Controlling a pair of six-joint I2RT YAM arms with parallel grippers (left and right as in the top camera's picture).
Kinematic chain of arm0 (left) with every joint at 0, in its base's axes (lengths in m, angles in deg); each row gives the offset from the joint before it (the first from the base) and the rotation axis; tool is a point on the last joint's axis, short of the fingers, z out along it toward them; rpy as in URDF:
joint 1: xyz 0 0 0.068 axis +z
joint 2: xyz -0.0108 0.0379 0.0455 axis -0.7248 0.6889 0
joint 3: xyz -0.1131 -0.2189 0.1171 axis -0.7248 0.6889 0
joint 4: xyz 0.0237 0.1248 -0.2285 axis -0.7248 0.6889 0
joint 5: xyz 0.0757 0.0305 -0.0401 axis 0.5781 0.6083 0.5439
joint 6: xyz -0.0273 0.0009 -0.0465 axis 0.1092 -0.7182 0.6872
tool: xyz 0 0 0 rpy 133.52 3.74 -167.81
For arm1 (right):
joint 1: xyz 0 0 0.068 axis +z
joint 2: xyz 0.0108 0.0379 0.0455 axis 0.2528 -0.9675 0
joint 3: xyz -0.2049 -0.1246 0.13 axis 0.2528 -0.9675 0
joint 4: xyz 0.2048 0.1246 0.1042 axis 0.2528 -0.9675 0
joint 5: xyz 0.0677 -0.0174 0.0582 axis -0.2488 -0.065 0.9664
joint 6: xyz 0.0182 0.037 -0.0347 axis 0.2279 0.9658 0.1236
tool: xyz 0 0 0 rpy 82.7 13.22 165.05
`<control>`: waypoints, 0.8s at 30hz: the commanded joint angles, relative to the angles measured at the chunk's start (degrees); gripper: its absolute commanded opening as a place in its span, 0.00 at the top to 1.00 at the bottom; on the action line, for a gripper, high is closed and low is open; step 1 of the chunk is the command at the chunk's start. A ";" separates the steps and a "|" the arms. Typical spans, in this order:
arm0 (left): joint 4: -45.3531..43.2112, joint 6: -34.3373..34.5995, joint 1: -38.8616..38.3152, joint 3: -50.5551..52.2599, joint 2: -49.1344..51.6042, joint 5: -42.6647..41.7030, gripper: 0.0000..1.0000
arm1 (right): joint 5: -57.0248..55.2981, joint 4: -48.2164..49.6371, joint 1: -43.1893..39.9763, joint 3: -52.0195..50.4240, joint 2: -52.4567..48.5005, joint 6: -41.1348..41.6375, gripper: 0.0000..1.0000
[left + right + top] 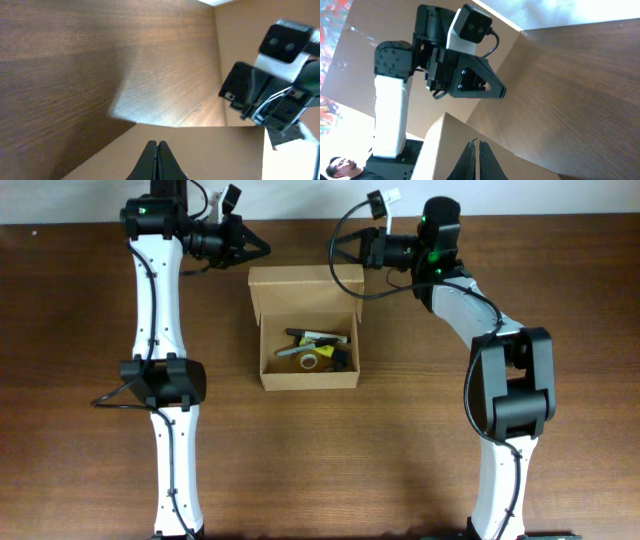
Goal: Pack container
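1. The box (305, 380) sits open near the middle of the counter (80, 330), a little closer to the far edge than to the near one.
2. Its flap (300, 280) is folded back and lies toward the far edge, with the plain inner face showing.
3. Inside the box lie a marker (318, 337), a tape roll (309, 361) and some dark items too small to name.
4. The left pincer (265, 248) is close to the far edge, with its tip pointing at the flap's far-left corner. Its wrist view shows the two fingers pressed together with nothing between them.
5. The right pincer (333, 252) is also close to the far edge and points the opposite way, at the flap's far-right corner. Its fingers are drawn together as well, with only a hairline gap and nothing held.
6. The two pincers face each other across the flap, one at each far corner.
7. Each tip appears to be just beside the cardboard, but no view shows whether either one touches it.
8. Both forearms run from the near edge toward the far edge, one on each side of the box and well apart from its walls.
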 commanded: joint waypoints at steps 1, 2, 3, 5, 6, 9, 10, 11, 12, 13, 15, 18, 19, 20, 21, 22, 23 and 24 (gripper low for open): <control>1.33 -2.19 -1.42 -0.83 -3.74 4.17 0.99 | 0.50 -1.70 0.24 2.34 2.82 0.72 0.96; 1.53 -2.27 -1.75 -0.83 -3.76 4.15 0.98 | -0.37 -3.02 0.24 2.54 2.82 0.74 0.96; 1.73 -2.27 -2.05 -0.83 -3.76 4.17 0.98 | -1.27 -4.52 0.26 2.73 2.82 0.72 0.96; 1.88 -2.27 -2.69 -0.83 -3.76 4.68 0.98 | -3.63 -8.48 0.26 2.82 2.82 1.55 0.96; 1.95 -2.27 -2.99 -0.83 -3.76 5.29 0.98 | -4.81 -10.60 0.26 2.86 2.82 2.03 0.96; 2.36 -2.27 -3.80 -0.83 -3.80 5.68 0.98 | -7.06 -14.67 0.33 2.89 2.84 2.03 0.96; 2.58 -2.25 -4.02 -0.83 -3.80 6.10 0.98 | -7.61 -15.93 0.48 2.91 2.93 2.05 0.96; 2.84 -2.25 -4.15 -0.83 -3.80 6.69 0.99 | -8.11 -17.27 0.61 2.95 2.99 2.05 0.96; 3.41 -2.25 -4.26 -0.83 -3.80 7.56 0.98 | -9.09 -19.54 0.70 2.97 3.28 1.99 0.96; 4.09 -2.27 -4.28 -0.83 -3.80 8.13 0.99 | -9.79 -21.40 0.76 2.97 3.58 1.97 0.96; 5.88 -2.32 -4.28 -0.83 -3.80 9.68 0.99 | -11.26 -25.00 0.76 2.97 4.39 1.55 0.96; 7.10 -3.17 -4.28 -0.83 -3.82 10.84 0.98 | -13.22 -28.72 0.98 2.97 6.23 -1.38 0.96; 7.52 -3.37 -4.28 -0.83 -3.91 11.02 0.98 | -14.43 -30.53 1.14 2.97 7.19 -3.28 0.96; 7.93 -3.56 -4.31 -0.83 -3.96 11.13 0.99 | -15.96 -32.92 1.38 2.97 8.33 -5.33 0.96; 8.35 -3.56 -4.31 -0.83 -4.11 11.28 0.98 | -17.84 -35.87 1.62 2.97 9.66 -7.96 0.96; 8.50 -3.58 -4.31 -0.83 -4.13 11.56 0.98 | -20.20 -39.45 1.90 2.97 11.08 -10.84 0.96; 8.50 -3.56 -4.31 -0.83 -4.39 11.65 0.98 | -22.60 -42.97 2.25 2.97 12.46 -13.68 0.96; 8.50 -3.56 -4.39 -0.83 -4.55 11.67 0.99 | -24.63 -46.16 2.67 2.97 13.86 -16.98 0.96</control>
